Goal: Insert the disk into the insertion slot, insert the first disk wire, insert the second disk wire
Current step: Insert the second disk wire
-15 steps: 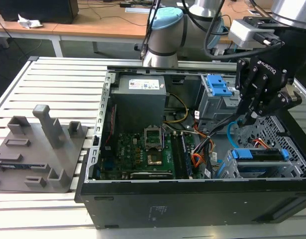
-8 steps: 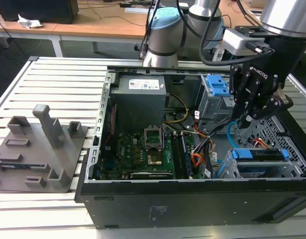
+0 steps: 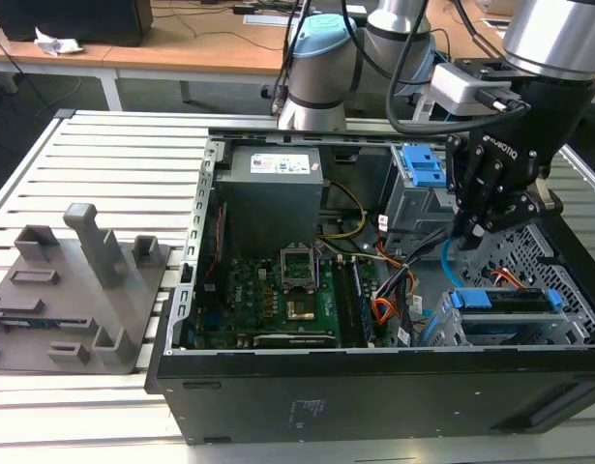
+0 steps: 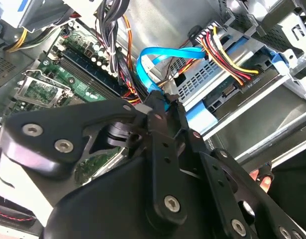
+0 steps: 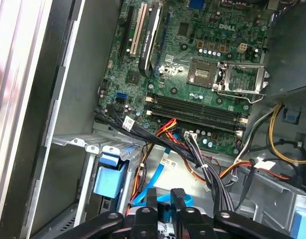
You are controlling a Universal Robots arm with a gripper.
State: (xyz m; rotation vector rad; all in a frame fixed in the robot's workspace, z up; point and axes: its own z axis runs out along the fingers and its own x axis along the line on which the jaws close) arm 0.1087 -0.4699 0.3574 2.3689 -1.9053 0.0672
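the disk [image 3: 500, 302] sits in the insertion slot [image 3: 529, 333] with one wire plugged, and the gripper [image 3: 468, 235], narrowed on the blue wire [image 4: 153, 74], must line it up with the disk's socket.

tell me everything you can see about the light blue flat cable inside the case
The light blue flat cable is a thin, glossy ribbon-like lead. In the second wrist view it loops in an arc above the drive bay, then drops between the gripper's black fingertips, which are closing on it. It lies beside orange, red and yellow wires and ahead of the green motherboard.
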